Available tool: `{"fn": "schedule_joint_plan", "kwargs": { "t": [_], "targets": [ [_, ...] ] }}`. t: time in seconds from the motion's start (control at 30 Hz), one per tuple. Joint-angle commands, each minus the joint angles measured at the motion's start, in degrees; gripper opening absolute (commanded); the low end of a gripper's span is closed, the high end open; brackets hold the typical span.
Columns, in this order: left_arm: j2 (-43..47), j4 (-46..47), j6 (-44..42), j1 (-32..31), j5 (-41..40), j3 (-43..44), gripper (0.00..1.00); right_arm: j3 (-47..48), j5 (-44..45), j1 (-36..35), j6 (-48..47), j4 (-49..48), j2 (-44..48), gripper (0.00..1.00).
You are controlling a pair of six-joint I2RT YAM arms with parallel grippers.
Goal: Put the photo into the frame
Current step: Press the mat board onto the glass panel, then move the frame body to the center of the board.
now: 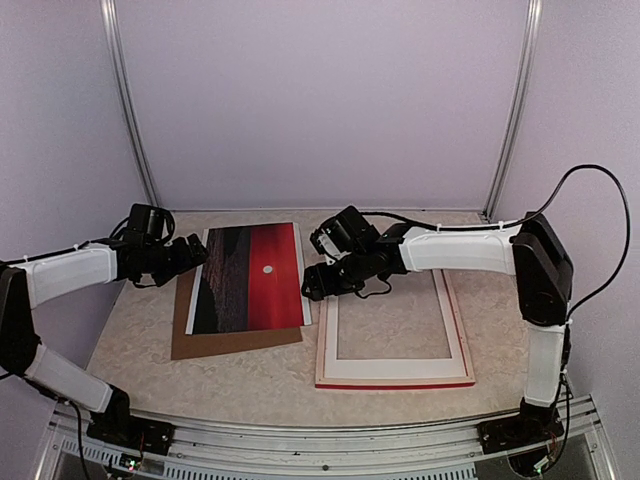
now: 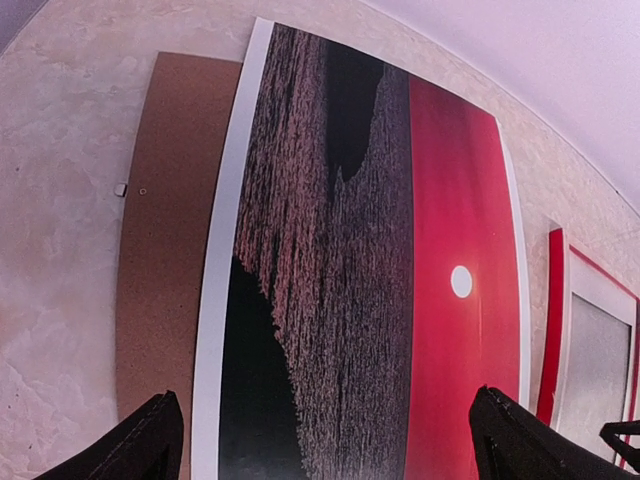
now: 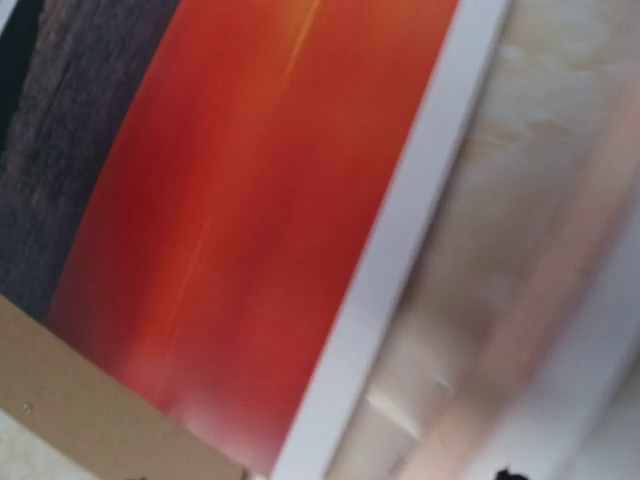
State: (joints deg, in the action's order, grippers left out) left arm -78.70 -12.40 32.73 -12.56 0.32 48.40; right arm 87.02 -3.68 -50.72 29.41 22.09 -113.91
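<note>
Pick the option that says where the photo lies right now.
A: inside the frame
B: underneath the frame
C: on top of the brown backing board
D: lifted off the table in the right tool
C: the photo lies flat over the brown backing board, whose edge sticks out at its left and near sides, while the frame beside it shows only table through its opening.

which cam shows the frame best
The top external view: the frame lies nearly whole there, with only its far side under the right arm. The left wrist view catches just one red-edged corner at its right side. The right wrist view gives only a blurred pale strip, hard to identify.
</note>
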Motion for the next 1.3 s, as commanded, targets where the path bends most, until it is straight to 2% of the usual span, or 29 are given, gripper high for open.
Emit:
{"fn": "schedule_joint_plan", "kwargs": {
  "t": [0.0, 0.3, 0.73, 1.03, 1.27],
  "targets": [
    [0.72, 1.61, -0.21, 0.43, 2.16, -0.42, 0.99, 4.62, -4.24, -0.52, -1.24, -1.38, -5.08, 0.73],
    [-0.40, 2.55, -0.12, 0.43, 3.21, -1.14, 0.99, 9.17, -6.51, -2.53, 0.68, 0.41, -11.89, 0.73],
    [0.11, 2.91, -0.12, 0.44, 2.75, -1.72, 0.99, 10.06, 3.19, -2.42, 3.94, 9.73, -13.99, 0.73],
    [0.23, 2.97, -0.21, 0.43, 2.22, -2.29, 0.99, 4.47, 6.72, -1.25, 4.59, 9.83, -10.05, 0.73],
    [-0.79, 2.53, 0.01, 0.43, 0.00, -2.85, 0.99, 5.51, 1.57, -1.01, 0.56, 2.79, -10.05, 0.73]
  ]
}}
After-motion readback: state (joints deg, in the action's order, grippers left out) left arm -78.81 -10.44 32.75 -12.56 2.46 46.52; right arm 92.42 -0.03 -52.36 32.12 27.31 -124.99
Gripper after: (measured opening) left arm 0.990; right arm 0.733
